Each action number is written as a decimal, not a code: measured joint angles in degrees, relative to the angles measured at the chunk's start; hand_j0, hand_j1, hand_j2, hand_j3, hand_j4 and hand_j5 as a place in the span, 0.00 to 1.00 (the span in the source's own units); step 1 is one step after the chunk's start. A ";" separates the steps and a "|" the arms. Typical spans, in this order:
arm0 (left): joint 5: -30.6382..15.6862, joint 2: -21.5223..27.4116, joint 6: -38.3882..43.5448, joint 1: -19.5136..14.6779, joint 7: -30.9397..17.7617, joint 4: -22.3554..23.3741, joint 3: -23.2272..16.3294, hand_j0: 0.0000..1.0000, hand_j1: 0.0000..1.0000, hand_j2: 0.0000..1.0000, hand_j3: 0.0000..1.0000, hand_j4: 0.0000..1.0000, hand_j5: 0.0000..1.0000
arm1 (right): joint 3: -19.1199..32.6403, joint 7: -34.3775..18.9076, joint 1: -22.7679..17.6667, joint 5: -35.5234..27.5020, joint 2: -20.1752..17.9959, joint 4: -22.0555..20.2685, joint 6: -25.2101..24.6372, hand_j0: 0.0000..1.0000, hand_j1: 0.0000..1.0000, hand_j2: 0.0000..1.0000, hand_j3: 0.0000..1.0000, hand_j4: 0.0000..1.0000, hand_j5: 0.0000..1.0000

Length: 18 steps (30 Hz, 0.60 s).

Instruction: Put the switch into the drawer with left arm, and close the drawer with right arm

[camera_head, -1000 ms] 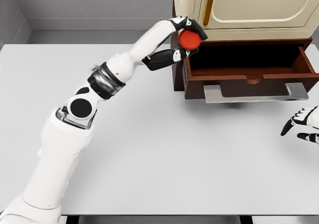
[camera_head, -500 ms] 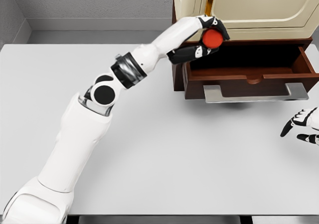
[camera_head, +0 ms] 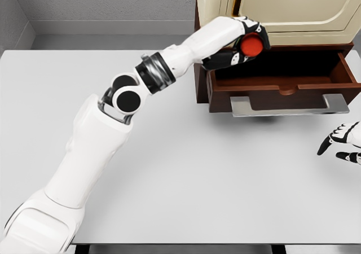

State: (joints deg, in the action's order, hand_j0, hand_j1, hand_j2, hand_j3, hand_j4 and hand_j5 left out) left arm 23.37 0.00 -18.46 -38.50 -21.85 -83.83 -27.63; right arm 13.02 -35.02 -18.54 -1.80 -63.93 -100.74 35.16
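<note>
The left hand [camera_head: 246,42] reaches from the lower left across the desk [camera_head: 186,169] and holds the switch [camera_head: 251,46] above the open drawer [camera_head: 282,76], over its left rear part. The fingers are curled around the switch, with dark fingertips [camera_head: 260,29] wrapping its upper side and the thumb below it.

The switch is a small red piece that reads as round from this angle. Only its red face shows between the fingers, so its long axis and which way it points cannot be told. It is clear of the drawer floor and sits just in front of the cream cabinet [camera_head: 282,8] above.

The drawer is dark reddish-brown wood, pulled out toward the camera, its interior in shadow. A flat grey handle [camera_head: 290,105] runs along its front, lying just over the desk surface. The drawer's left wall is just below the left wrist.

The right hand [camera_head: 344,142] rests at the right edge of the picture, low over the desk and well apart from the drawer. Its fingers are loosely spread and hold nothing.
</note>
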 measured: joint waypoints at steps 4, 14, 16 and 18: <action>0.99 0.00 -0.04 -0.53 0.02 0.01 -0.52 0.44 0.44 0.44 0.44 0.44 0.44 | 0.00 0.00 0.00 0.00 -0.38 0.02 0.00 0.56 0.56 0.56 0.56 0.56 0.56; 1.85 0.00 0.02 -0.97 0.02 0.29 -0.69 0.77 0.77 0.77 0.77 0.77 0.77 | -0.48 0.00 -0.09 0.00 -0.59 0.00 0.00 0.56 0.56 0.56 0.56 0.56 0.56; 1.86 0.00 -0.02 -1.05 0.02 0.36 -0.70 0.78 0.78 0.78 0.78 0.78 0.78 | -0.59 0.00 0.00 -0.01 -0.59 -0.01 0.00 0.56 0.56 0.56 0.56 0.56 0.56; 1.89 0.00 -0.05 -0.97 0.02 0.40 -0.71 0.78 0.78 0.78 0.78 0.78 0.78 | -0.64 0.00 -0.09 0.00 -0.59 0.00 0.00 0.56 0.56 0.56 0.56 0.56 0.56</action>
State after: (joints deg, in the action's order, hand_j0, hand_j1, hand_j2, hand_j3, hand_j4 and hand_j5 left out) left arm 25.26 0.00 -18.51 -39.46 -21.83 -83.43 -28.34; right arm 12.37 -35.02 -18.63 -1.80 -64.52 -100.73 35.16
